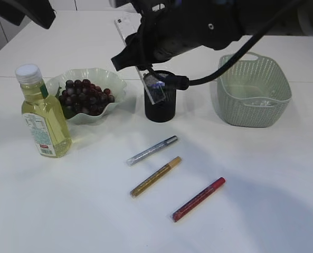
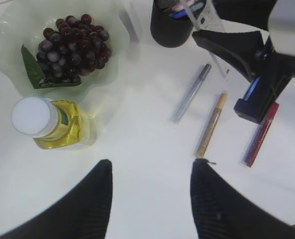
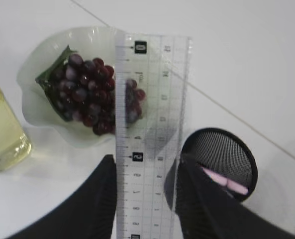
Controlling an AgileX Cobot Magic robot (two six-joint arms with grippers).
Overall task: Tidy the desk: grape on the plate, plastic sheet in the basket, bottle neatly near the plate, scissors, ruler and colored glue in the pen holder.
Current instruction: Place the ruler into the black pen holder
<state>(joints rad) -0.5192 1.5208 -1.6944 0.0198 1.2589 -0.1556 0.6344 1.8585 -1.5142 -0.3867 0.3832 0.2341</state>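
Clear plastic ruler [image 3: 152, 129], black numerals, in right pincer [image 3: 145, 199]

The left gripper [image 2: 149, 199] hangs with jaws apart above bare white table [image 2: 137, 144]. Beyond it sit a wavy pale-green plate [image 2: 13, 69] holding dark red grapes [image 2: 72, 50], a white-capped bottle of yellow liquid [image 2: 55, 124] just beside it — and silver [image 2: 191, 92], gold [image 2: 211, 124] and red glitter-glue pens [image 2: 260, 134] lying side by side.

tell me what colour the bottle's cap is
White: the bottle cap shows best in the left wrist view, seen from above, over the bottle's yellow liquid.
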